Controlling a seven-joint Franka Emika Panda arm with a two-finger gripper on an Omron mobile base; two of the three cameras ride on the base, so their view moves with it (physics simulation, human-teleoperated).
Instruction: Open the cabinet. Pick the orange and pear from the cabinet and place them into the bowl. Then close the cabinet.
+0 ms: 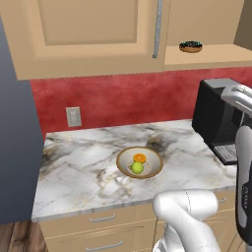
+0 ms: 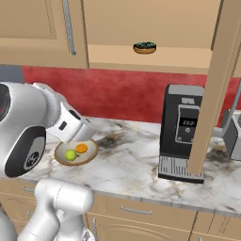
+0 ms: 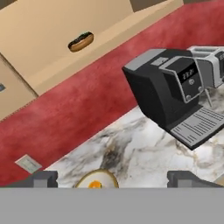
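Observation:
The cabinet (image 1: 88, 49) hangs above the counter. Its left door is shut, with its bar handle (image 1: 157, 29) showing; its right door (image 2: 216, 84) stands swung open, seen edge-on. On the marble counter sits the tan bowl (image 1: 155, 170), with the orange (image 1: 139, 157) and the pear (image 1: 137, 168) lying inside it side by side. From the right base view the bowl (image 2: 59, 155) holds the orange (image 2: 81, 148) and pear (image 2: 70, 155) just under my forearm. My gripper (image 3: 116, 181) is open and empty, raised above the bowl (image 3: 85, 178), with the orange (image 3: 94, 185) at the frame's bottom.
A small dark donut (image 1: 190, 47) rests on the open cabinet shelf. A black coffee machine (image 2: 183, 136) stands right of the bowl, a toaster (image 2: 233, 134) beyond it. A wall outlet (image 1: 74, 116) sits on the red backsplash. Drawers (image 1: 103, 219) run below the counter.

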